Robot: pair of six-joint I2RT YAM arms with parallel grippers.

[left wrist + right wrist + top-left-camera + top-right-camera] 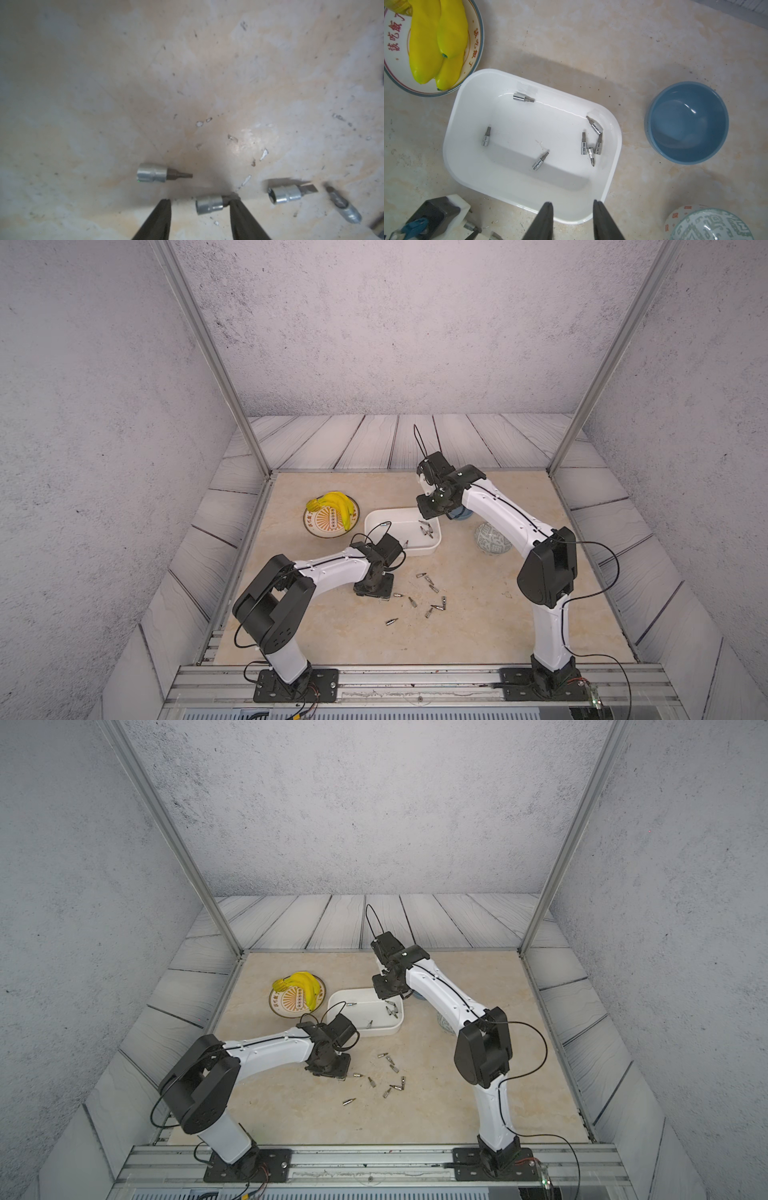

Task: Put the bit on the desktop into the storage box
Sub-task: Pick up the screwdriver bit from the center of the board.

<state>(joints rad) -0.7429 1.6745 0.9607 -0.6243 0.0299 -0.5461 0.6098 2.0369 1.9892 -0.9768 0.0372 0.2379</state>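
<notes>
Grey speckled walls enclose the desktop [478,626], beige and marbled. The white storage box [422,550] sits near its middle, with a plate [316,531] of bananas [336,504] beside it and a blue bowl [649,124] and a patterned bowl [492,538] on its other side. The left gripper [200,199] hangs low over the desktop. Its fingers are half spread around one bit [209,204] lying flat, and the bit's tip touches one finger. The right gripper [572,202] hovers above the box's rim, fingers narrowly parted and empty. Seven bits [539,161] lie inside the box, and several loose bits [434,588] are scattered on the desktop.
</notes>
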